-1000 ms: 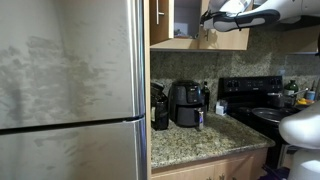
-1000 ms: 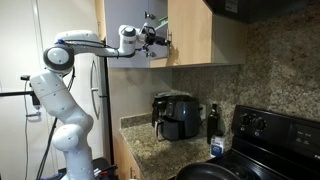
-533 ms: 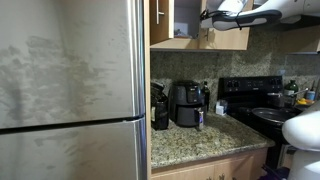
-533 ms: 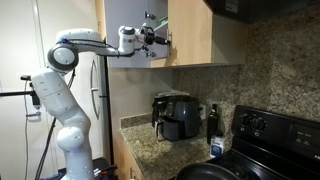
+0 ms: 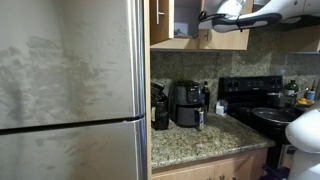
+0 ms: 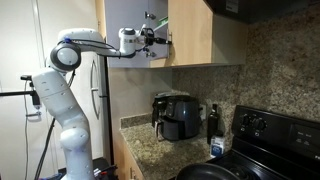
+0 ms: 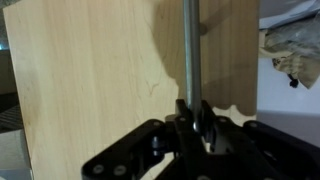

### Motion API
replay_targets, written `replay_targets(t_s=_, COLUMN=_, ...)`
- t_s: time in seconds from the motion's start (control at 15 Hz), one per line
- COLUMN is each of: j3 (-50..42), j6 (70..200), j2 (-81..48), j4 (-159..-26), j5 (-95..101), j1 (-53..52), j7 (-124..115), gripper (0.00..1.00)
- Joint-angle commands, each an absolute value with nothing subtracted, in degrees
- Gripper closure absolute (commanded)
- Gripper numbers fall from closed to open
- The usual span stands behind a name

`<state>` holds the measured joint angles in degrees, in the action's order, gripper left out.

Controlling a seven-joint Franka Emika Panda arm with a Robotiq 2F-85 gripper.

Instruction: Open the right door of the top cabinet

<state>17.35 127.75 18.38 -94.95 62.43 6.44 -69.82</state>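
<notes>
In the wrist view my gripper (image 7: pixel 190 112) is shut on the slim silver bar handle (image 7: pixel 190 40) of the right door (image 7: pixel 90 80), a flat light tan wood panel. The bar runs straight up between the two black fingers. In both exterior views the white arm reaches up to the top cabinet (image 6: pixel 205 30) (image 5: pixel 232 42), with the gripper (image 6: pixel 157 38) (image 5: pixel 208 20) at the door's handle edge. Beside that edge the cabinet's inside (image 5: pixel 185 15) shows, with a crumpled bag (image 7: pixel 290 50) on the shelf.
A steel fridge (image 5: pixel 70 90) fills one side. On the granite counter (image 5: pixel 200 140) below stand a black air fryer (image 5: pixel 187 102) (image 6: pixel 177 115) and a bottle (image 6: pixel 213 118). A black stove (image 5: pixel 250 95) sits beside the robot's base (image 6: pixel 65 130).
The jaws have shut on the handle bar; one second ago they stood open around it. The arm has hardly moved.
</notes>
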Motion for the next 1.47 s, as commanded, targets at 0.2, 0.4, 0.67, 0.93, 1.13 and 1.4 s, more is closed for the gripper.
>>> replay_targets(t_s=0.2, j3=11.08, j6=123.59, j2=24.45, j4=-101.89, j5=65.86, j1=3.76, j7=-69.66, gripper=0.96)
replay_targets(t_s=0.4, j3=10.47, j6=122.96, j2=29.54, j4=-105.75, j5=65.62, j1=2.27, j7=-68.37, gripper=0.96)
replay_targets(t_s=0.67, j3=11.02, j6=120.86, j2=36.60, j4=-111.35, j5=65.21, j1=1.08, j7=-67.82, gripper=0.96)
replay_targets(t_s=0.93, j3=11.02, j6=117.96, j2=43.77, j4=-116.89, j5=64.41, j1=0.16, j7=-66.33, gripper=0.96)
replay_targets(t_s=1.13, j3=11.08, j6=115.05, j2=49.56, j4=-120.57, j5=64.38, j1=-0.20, j7=-64.84, gripper=0.96)
replay_targets(t_s=1.4, j3=10.84, j6=110.50, j2=58.47, j4=-125.43, j5=64.08, j1=-0.76, j7=-61.74, gripper=0.96)
